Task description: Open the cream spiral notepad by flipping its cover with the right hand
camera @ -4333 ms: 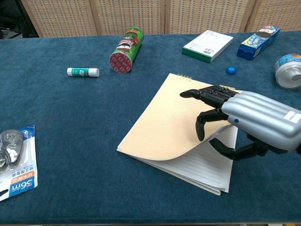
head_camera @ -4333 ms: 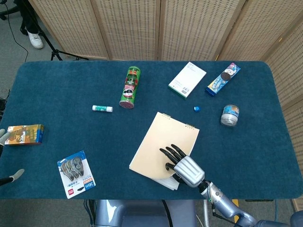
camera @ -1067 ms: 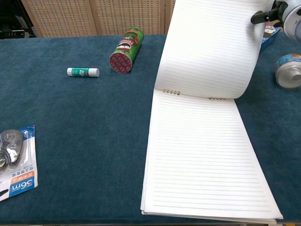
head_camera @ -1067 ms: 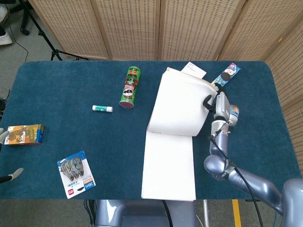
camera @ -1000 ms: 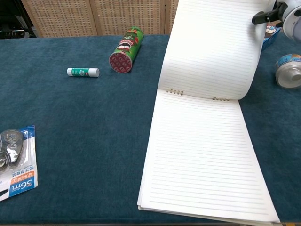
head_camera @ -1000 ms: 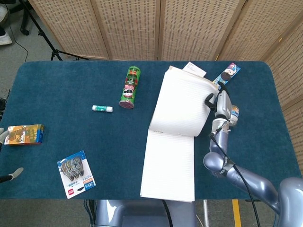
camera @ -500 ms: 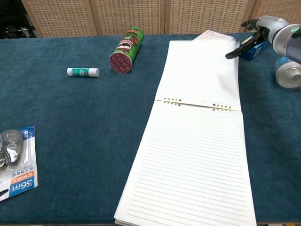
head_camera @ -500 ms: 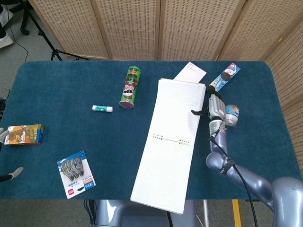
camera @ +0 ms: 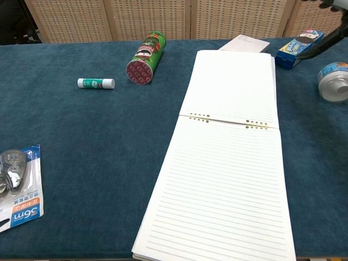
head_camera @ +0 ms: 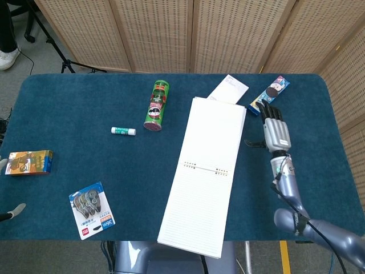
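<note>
The cream spiral notepad (head_camera: 208,171) lies wide open and flat on the blue table, ruled white pages up, its spiral (camera: 228,120) running across the middle. The flipped cover part (camera: 234,81) rests on the far side, overlapping a white box (camera: 246,42). My right hand (head_camera: 274,128) hovers to the right of the notepad with its fingers spread, holding nothing and apart from the paper. The chest view catches only some dark fingers and a bit of the silver of it at the top right corner. I see only the tips of my left hand, at the far left edge of the head view.
A green chip can (head_camera: 157,105) and a glue stick (head_camera: 123,131) lie left of the notepad. A blue cookie packet (head_camera: 270,93) and a small tin (camera: 334,81) sit by my right hand. An orange box (head_camera: 28,162) and a correction-tape pack (head_camera: 91,210) are far left.
The lifted pages have dropped flat onto the far side. My right hand has let go of them and drawn off to the right, its fingers now spread.
</note>
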